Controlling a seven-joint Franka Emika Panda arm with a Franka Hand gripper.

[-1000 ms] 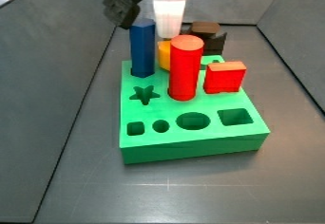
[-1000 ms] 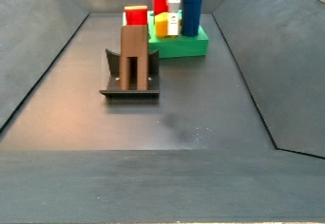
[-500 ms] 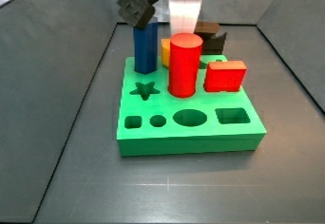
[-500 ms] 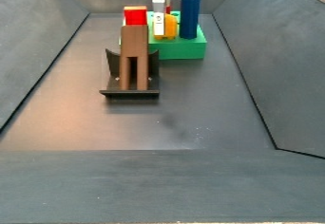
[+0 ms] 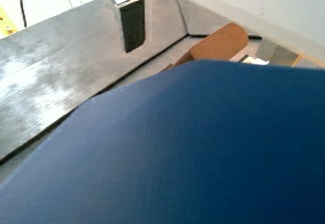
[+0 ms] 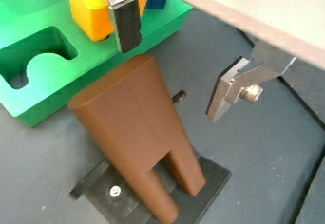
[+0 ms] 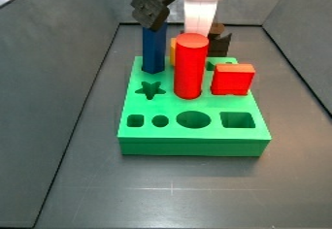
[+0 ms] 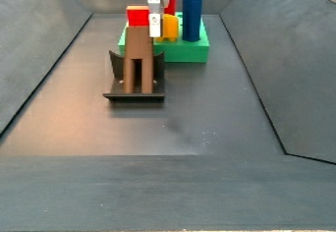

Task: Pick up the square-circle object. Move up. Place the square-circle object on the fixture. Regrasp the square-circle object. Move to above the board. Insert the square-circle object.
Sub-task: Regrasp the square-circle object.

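Observation:
The square-circle object (image 8: 138,49), a brown peg, stands upright on the black fixture (image 8: 133,94), in front of the green board (image 8: 186,49). In a wrist view the peg (image 6: 127,123) rises from the fixture's base plate (image 6: 117,188), and part of its brown top (image 5: 219,44) also shows in a wrist view. My gripper (image 6: 172,81) hangs open above the peg, between board and fixture, with nothing between its fingers (image 6: 124,24). In both side views the gripper (image 7: 203,19) (image 8: 164,2) is high over the board's edge on the fixture side.
On the board (image 7: 195,141) stand a tall blue peg (image 7: 153,49), a red cylinder (image 7: 191,66), a red cube (image 7: 232,79) and a yellow piece (image 6: 90,8). Star, round, oval and square holes are open along its front. The blue peg (image 5: 165,152) fills a wrist view. Grey sloped walls enclose the floor.
My gripper has moved across the top of the board toward the fixture, staying open. The peg and fixture have not moved, but the board has shifted and turned with its pieces.

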